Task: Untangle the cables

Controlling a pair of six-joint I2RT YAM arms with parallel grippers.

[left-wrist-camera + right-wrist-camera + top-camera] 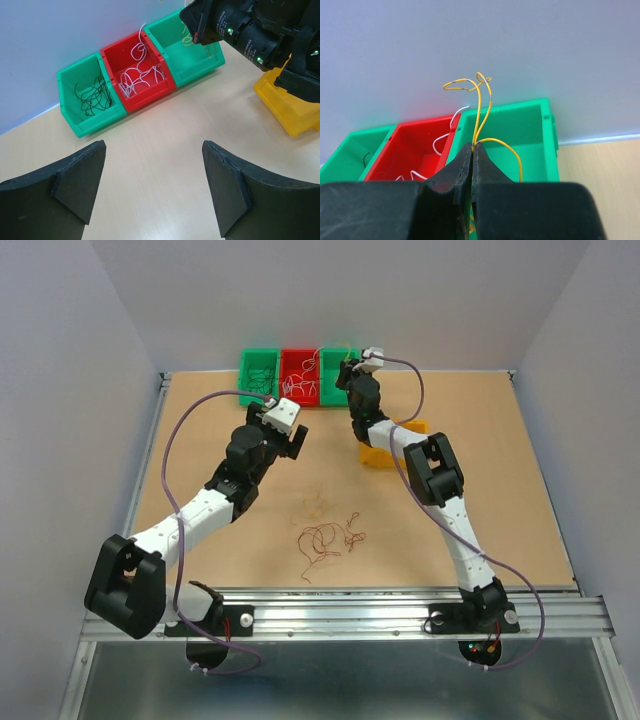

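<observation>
Top external view: left of centre, the left gripper (296, 443) hangs above the bare table (200, 430), short of the bins. Its jaws are spread wide with nothing between them. Low in the centre, the tangle of cables (325, 538) lies on the board, red and dark strands looped together. A pale strand (316, 502) sits just above it in the frame. Both are well apart from either gripper. At top centre three bins stand in a row against the back wall: the left green bin (258, 375), the red bin (300, 375) and the right green bin (335, 365). The right gripper (347, 372) is over the right green bin. Right of centre, the yellow bin (377, 456) shows partly behind the right arm (432, 470).

Left wrist view: black wires (92, 95) lie in the left green bin and white wires (137, 75) in the red bin. The right arm fills the upper right corner.

Right wrist view: the right gripper's jaws are pinched together on a yellow wire (477, 105). It rises in a curl toward the upper centre, and one loop droops to the right over the right green bin.
</observation>
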